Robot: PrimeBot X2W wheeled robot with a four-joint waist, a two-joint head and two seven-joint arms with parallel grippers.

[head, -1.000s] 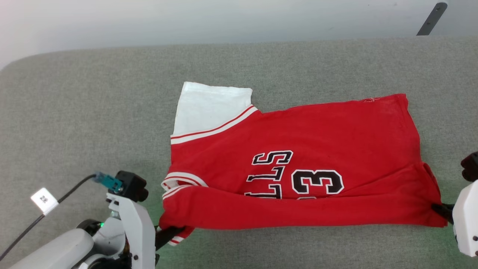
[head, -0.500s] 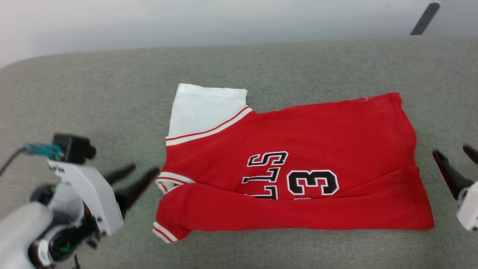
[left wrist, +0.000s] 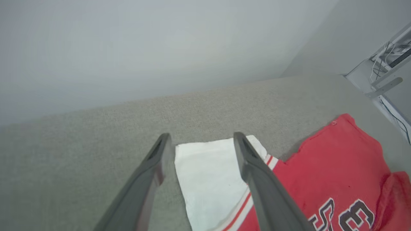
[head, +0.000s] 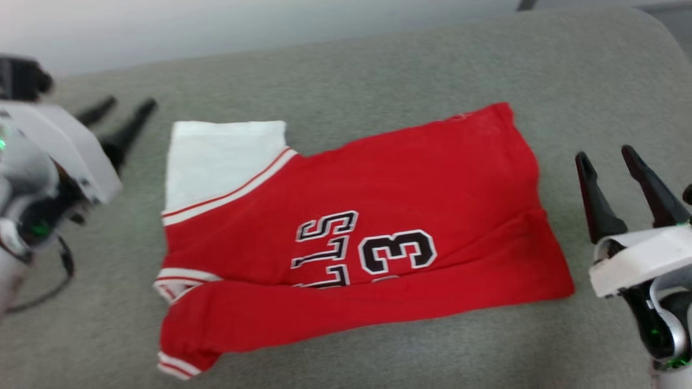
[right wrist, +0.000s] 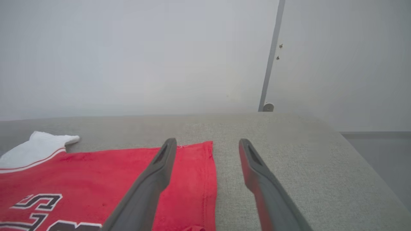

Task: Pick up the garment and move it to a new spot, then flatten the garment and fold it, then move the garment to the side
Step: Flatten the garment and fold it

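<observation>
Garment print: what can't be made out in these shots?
- Head view: the garment has its near red flap folded over the lower part of the print, so the full wording is hidden.
- Left wrist view: the bottom edge and a finger of the left gripper cut the print.
- Right wrist view: the bottom edge and a finger of the right gripper cut it.
- Head view: the left gripper is blurred.

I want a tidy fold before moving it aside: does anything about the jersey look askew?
Yes. On the jersey, the near edge is folded over the print, hiding part of the lettering, and one white sleeve sticks out unfolded at far left.
</observation>
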